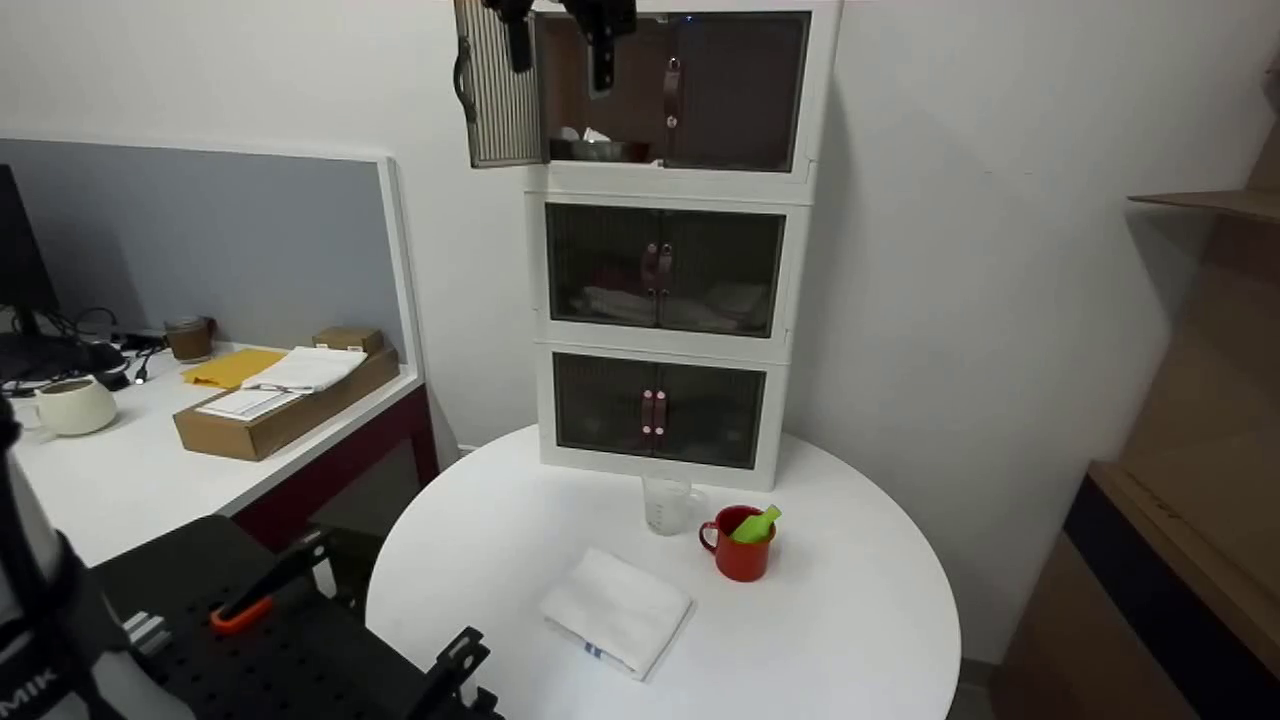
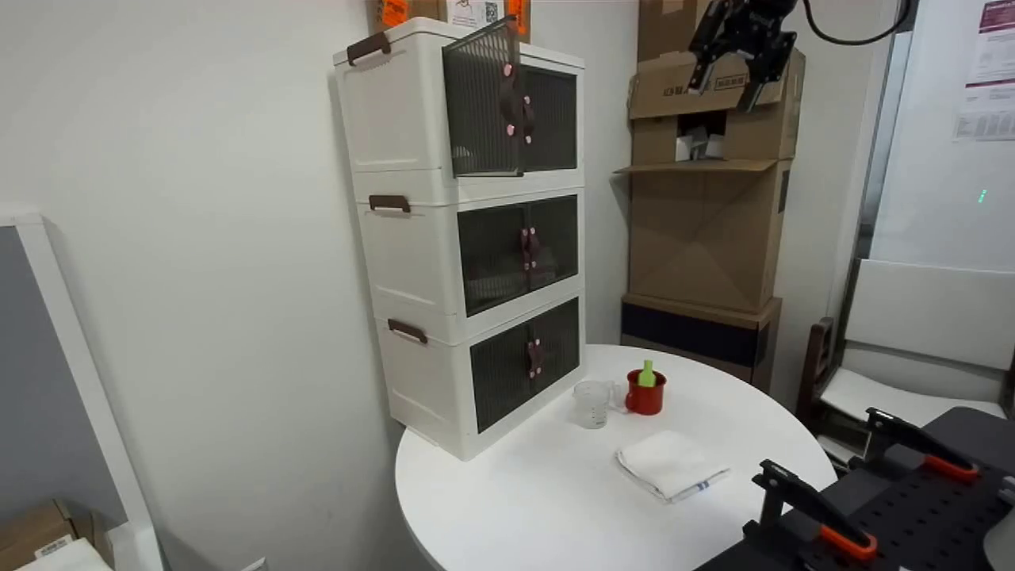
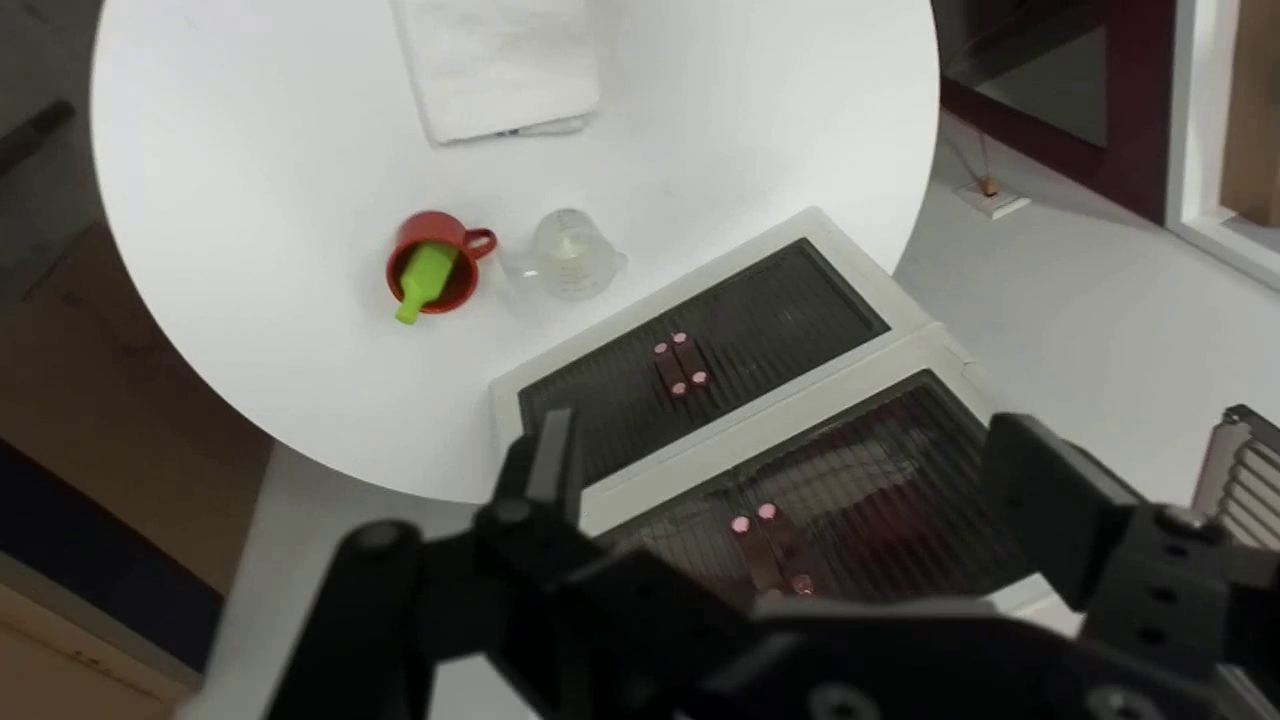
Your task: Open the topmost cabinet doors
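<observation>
The topmost cabinet is the top of a white stack of three with dark ribbed doors. Its left door stands swung open; it also shows open in an exterior view. The edge of this door shows at the right of the wrist view. The right door is shut, with a brown strap handle; it also shows in an exterior view. A metal bowl sits inside. My gripper is open and empty, high up and apart from the doors; in the wrist view its fingers are wide apart.
The middle doors and bottom doors are shut. The round white table bears a red mug with a green utensil, a clear measuring cup and a folded white cloth. Cardboard boxes stand beside the cabinet.
</observation>
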